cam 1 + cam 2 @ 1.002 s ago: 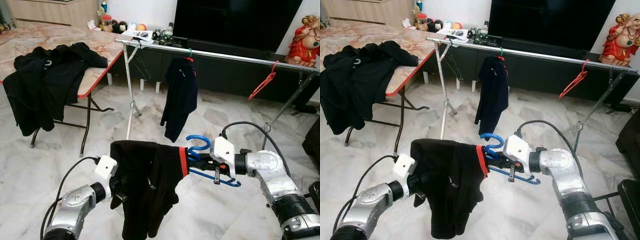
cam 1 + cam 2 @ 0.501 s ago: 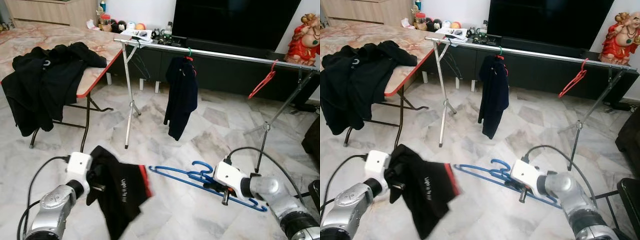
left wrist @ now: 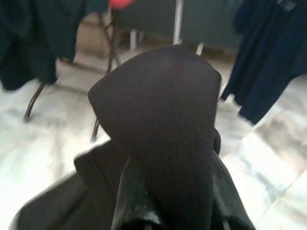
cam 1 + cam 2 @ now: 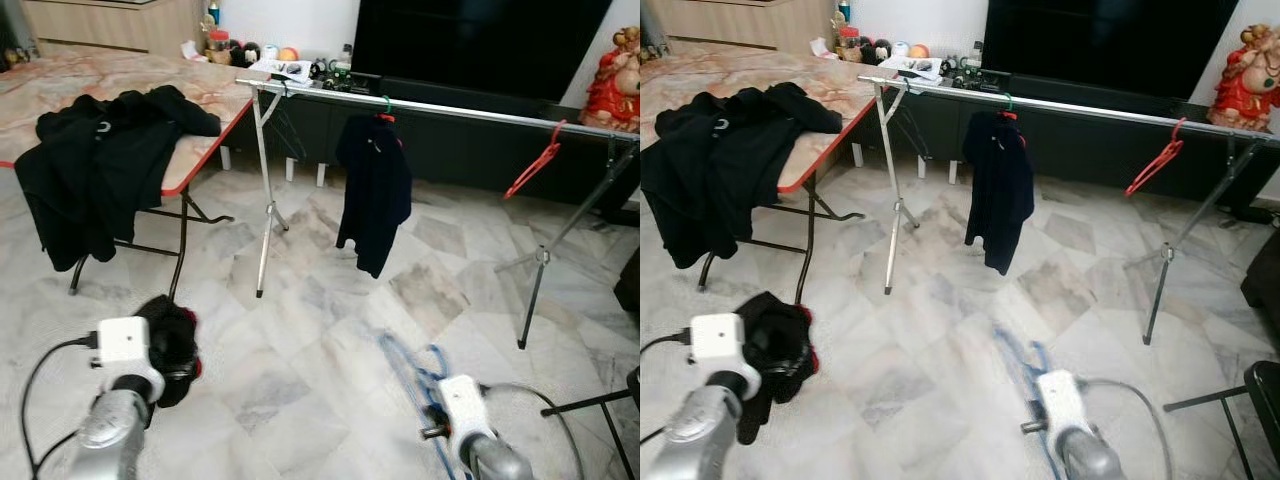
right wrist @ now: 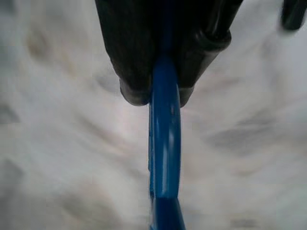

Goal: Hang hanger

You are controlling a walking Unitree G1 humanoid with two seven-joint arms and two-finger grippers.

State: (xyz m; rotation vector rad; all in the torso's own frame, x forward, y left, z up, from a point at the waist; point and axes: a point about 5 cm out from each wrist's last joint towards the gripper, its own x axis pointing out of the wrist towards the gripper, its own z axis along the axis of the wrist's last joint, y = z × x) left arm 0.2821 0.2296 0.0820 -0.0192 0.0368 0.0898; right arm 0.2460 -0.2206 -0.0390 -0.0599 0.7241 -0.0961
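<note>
A blue hanger (image 4: 412,368), blurred, slants low over the floor at the lower right, and my right gripper (image 5: 164,81) is shut on its bar. At the lower left my left gripper (image 4: 165,358) is shut on a bunched black garment (image 4: 172,338) with red trim, which covers its fingers (image 3: 132,206). The garment and the hanger are apart. Further back stands a silver clothes rack (image 4: 455,107). A dark navy shirt (image 4: 373,190) hangs from it on a hanger, and a bare red hanger (image 4: 531,164) hangs toward its right end.
A folding table (image 4: 195,165) with a red edge stands at the left, piled with black clothes (image 4: 95,165). A TV cabinet (image 4: 470,150) and a red figurine (image 4: 613,80) lie behind the rack. Open marble floor (image 4: 300,330) stretches between me and the rack.
The black garment has come off the blue hanger. My left arm pulled it to the left; my right arm dropped low with the bare hanger.
</note>
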